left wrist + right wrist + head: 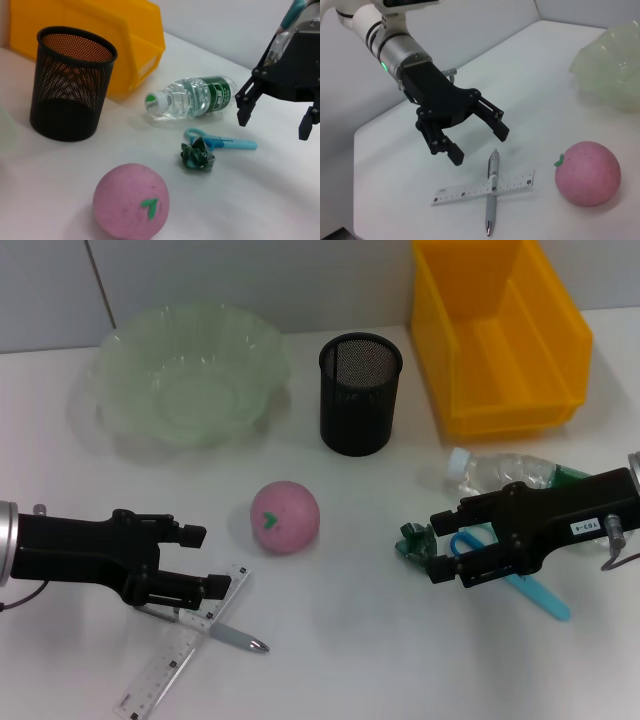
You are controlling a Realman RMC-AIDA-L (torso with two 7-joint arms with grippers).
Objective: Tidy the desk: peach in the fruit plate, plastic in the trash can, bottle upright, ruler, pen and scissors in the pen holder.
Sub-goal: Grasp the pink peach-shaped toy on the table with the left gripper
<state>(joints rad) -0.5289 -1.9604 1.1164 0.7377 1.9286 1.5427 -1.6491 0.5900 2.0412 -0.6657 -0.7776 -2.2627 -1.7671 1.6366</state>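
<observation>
Left tool [195, 580] open over pen [215, 632], which crosses ruler [180, 658] left of peach [285, 517]; risk: grabbing both. Right tool [450, 562] open above scissors [520, 585].

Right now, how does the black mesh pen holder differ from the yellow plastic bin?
The black mesh pen holder is a round, see-through wire cup; the yellow plastic bin is boxy and solid-walled. The pen holder is smaller and nearer the desk's middle; the bin sits at the far right. Both stand upright, open-topped and seemingly empty.
</observation>
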